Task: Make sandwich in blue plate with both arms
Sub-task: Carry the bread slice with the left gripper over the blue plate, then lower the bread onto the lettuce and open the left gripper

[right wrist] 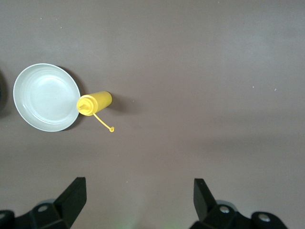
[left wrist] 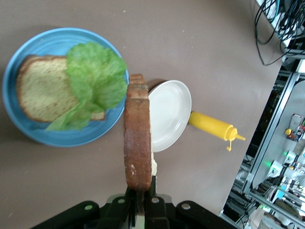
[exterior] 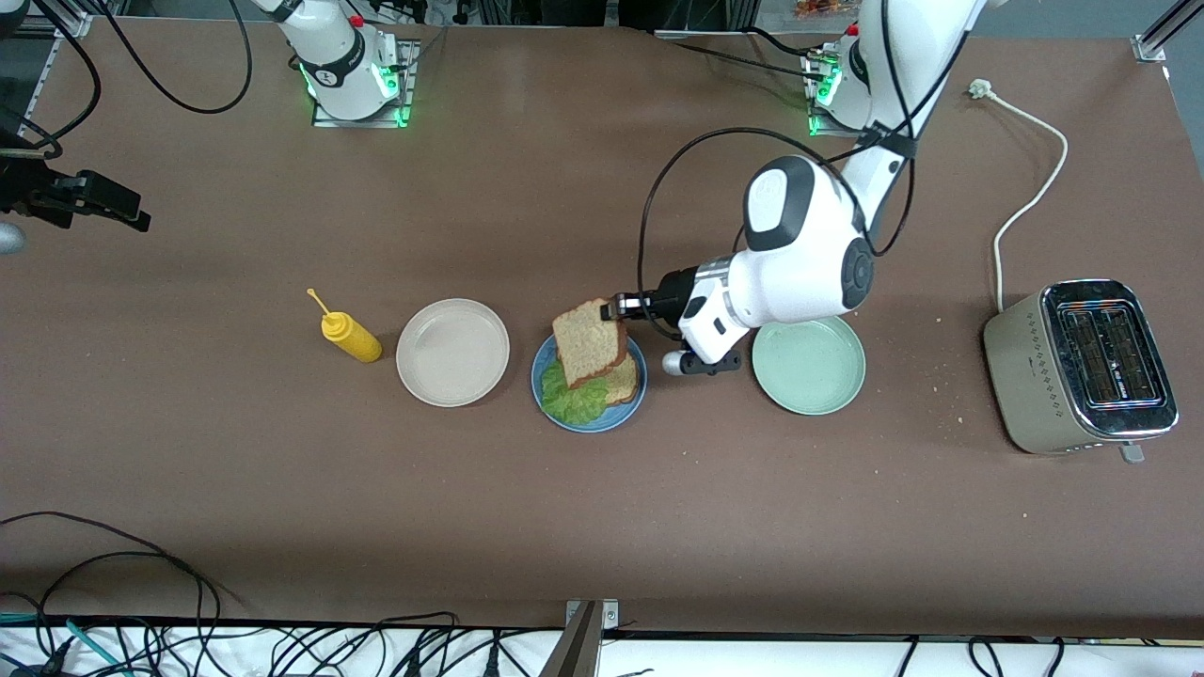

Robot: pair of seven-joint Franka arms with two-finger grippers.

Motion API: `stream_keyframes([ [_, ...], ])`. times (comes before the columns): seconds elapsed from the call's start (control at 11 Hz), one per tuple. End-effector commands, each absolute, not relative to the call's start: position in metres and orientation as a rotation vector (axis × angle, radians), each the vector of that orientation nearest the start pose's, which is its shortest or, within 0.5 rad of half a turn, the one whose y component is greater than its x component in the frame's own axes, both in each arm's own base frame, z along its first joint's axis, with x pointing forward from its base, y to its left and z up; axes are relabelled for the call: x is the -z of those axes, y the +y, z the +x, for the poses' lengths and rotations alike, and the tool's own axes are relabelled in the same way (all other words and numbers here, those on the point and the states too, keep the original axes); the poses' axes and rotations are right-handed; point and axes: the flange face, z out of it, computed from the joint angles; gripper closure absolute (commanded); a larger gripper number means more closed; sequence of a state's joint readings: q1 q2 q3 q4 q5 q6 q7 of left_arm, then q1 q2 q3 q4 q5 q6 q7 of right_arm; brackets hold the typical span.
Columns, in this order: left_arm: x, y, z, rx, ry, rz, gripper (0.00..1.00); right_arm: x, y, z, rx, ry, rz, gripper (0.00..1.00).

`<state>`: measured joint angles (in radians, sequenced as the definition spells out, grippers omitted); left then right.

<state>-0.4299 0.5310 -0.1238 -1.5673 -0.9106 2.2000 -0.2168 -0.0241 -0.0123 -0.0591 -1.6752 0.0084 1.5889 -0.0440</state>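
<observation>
The sandwich [exterior: 593,371] is half built on the blue plate [exterior: 547,371], low and just left of centre in the front view: a bottom bread slice [left wrist: 43,88] lies flat with a lettuce leaf [left wrist: 93,83] draped over it and spilling toward the rim. The top slice [exterior: 590,340] hangs on edge above the plate, pinched at one corner by the left gripper [exterior: 623,307], whose fingers [left wrist: 151,200] are clamped tight on the crust.

The grip takes only a corner, so the slice could swing or slip out early. Released while on edge, it would likely tip and land askew, or drag the loose lettuce off the plate. The left wrist view shows the slice over the plate's rim rather than its middle, so a drop from here might catch the edge.

The beige plate [exterior: 452,352] and the pale green plate [exterior: 808,365] flank the blue one and hold nothing. A yellow squeeze bottle [exterior: 350,337] lies beside the beige plate. A toaster [exterior: 1079,365] sits at mid right of the bench [exterior: 602,527].

The right gripper [right wrist: 138,200] waits at the frame's upper left, fingers spread wide and empty.
</observation>
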Motion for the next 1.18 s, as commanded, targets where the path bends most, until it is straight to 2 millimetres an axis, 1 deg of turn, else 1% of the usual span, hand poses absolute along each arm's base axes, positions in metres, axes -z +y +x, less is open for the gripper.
stream_keyframes([
  [0.0, -0.328, -0.418, 0.604, 0.219, 0.291, 2.301, 1.00, -0.589, -0.041, 0.549, -0.095, 0.051, -3.128, 0.00],
  [0.09, -0.315, -0.422, 0.603, 0.233, 0.290, 2.308, 1.00, -0.589, -0.041, 0.548, -0.097, 0.051, -3.128, 0.00],
  [0.36, -0.294, -0.429, 0.598, 0.262, 0.290, 2.323, 1.00, -0.591, -0.040, 0.548, -0.097, 0.056, -3.126, 0.00],
  [0.55, -0.284, -0.428, 0.598, 0.261, 0.281, 2.330, 1.00, -0.591, -0.040, 0.549, -0.093, 0.053, -3.127, 0.00],
  [0.73, -0.270, -0.424, 0.600, 0.234, 0.197, 2.344, 1.00, -0.591, -0.039, 0.549, -0.093, 0.051, -3.127, 0.00],
  [0.91, -0.261, -0.423, 0.600, 0.227, 0.173, 2.351, 1.00, -0.592, -0.034, 0.549, -0.090, 0.041, -3.127, 0.00],
  [1.09, -0.252, -0.419, 0.601, 0.204, 0.111, 2.357, 1.00, -0.592, -0.033, 0.549, -0.090, 0.041, -3.128, 0.00],
])
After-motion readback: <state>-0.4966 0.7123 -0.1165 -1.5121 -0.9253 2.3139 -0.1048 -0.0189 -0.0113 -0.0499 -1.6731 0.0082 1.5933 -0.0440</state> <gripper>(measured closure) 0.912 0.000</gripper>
